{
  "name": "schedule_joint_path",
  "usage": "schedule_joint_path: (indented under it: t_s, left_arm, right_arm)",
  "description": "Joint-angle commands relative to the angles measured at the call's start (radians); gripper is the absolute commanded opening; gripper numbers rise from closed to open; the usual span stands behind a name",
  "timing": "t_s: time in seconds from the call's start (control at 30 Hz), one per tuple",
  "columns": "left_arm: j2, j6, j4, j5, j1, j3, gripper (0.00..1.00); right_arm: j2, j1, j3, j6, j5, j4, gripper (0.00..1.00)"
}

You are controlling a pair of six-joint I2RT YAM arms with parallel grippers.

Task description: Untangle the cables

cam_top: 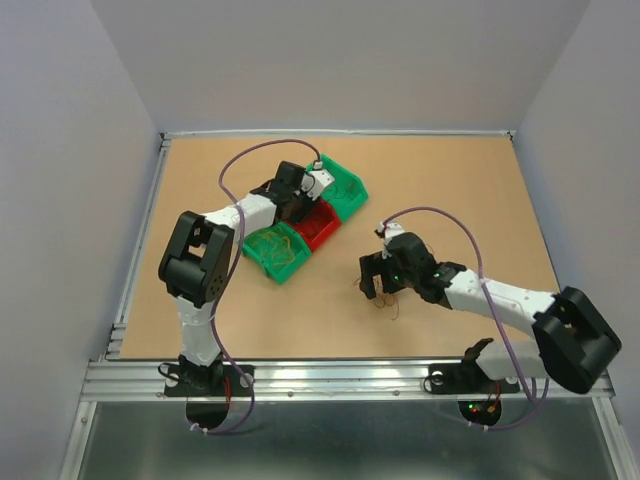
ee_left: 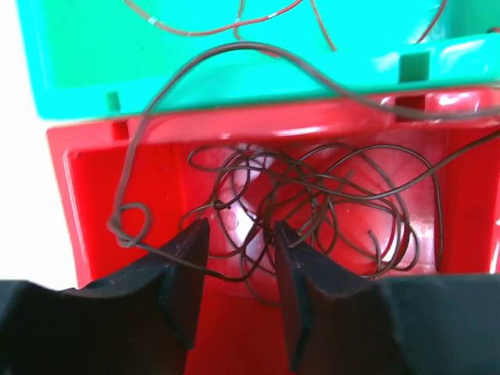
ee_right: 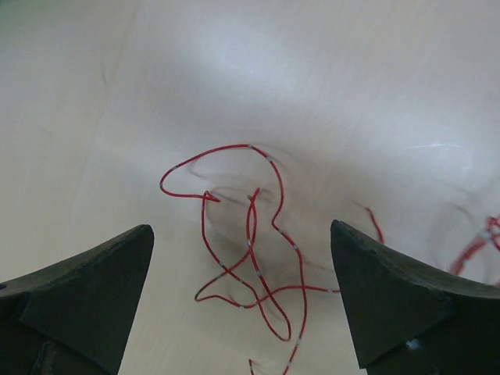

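Note:
Several dark brown cables point(ee_left: 336, 187) lie tangled in the red bin point(ee_left: 94, 180). One long brown strand point(ee_left: 168, 82) arcs over the green bin's rim, loops at the left, then crosses my left finger point(ee_left: 183, 262) into the gap. My left gripper point(ee_left: 241, 250) is over the red bin point(cam_top: 322, 226), jaws apart with only that strand between them. A thin red cable point(ee_right: 251, 226) lies curled on the table. My right gripper point(ee_right: 242, 228) is wide open just above it, near the table's middle point(cam_top: 375, 288). Another red strand point(ee_right: 476, 244) shows at the right edge.
Three bins stand in a row at the back left: a green one point(cam_top: 345, 190), the red one, and a green one point(cam_top: 272, 262) holding yellowish cables. The green bin point(ee_left: 78, 62) past the red one holds reddish strands point(ee_left: 211, 31). Purple arm cables arch over both arms.

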Motion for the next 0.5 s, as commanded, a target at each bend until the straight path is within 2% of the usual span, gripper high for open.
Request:
schedule_joint_path:
  t_s: [0.0, 0.07, 0.1, 0.13, 0.17, 0.23, 0.3, 0.4, 0.47]
  left_arm:
    - [-0.148, -0.024, 0.059, 0.004, 0.020, -0.054, 0.54]
    - [-0.201, -0.030, 0.097, 0.030, 0.025, -0.091, 0.57]
    - [-0.216, -0.036, 0.108, 0.033, 0.025, -0.101, 0.58]
    - [-0.234, -0.039, 0.133, 0.036, 0.026, -0.130, 0.59]
    - [-0.260, -0.041, 0.144, 0.037, 0.026, -0.141, 0.59]
    - [-0.285, -0.044, 0.175, 0.037, 0.029, -0.178, 0.59]
    - [-0.320, -0.047, 0.193, 0.045, 0.035, -0.200, 0.60]
    - [-0.359, -0.054, 0.229, 0.067, 0.043, -0.242, 0.64]
    - [-0.374, -0.056, 0.240, 0.077, 0.045, -0.258, 0.64]
  right_arm:
    - [0.238, 0.041, 0.139, -0.036, -0.011, -0.074, 0.97]
    - [0.320, 0.054, 0.219, -0.039, 0.036, -0.120, 0.74]
    - [0.354, 0.067, 0.247, -0.032, 0.062, -0.167, 0.58]
    - [0.373, 0.074, 0.267, -0.021, 0.098, -0.186, 0.36]
    - [0.359, 0.079, 0.285, 0.000, 0.186, -0.192, 0.01]
    - [0.295, 0.081, 0.279, 0.021, 0.233, -0.171, 0.01]
    - [0.148, 0.081, 0.232, 0.062, 0.273, -0.134, 0.01]
    - [-0.024, 0.081, 0.178, 0.149, 0.447, -0.166, 0.01]
    - [-0.086, 0.081, 0.141, 0.174, 0.501, -0.198, 0.01]
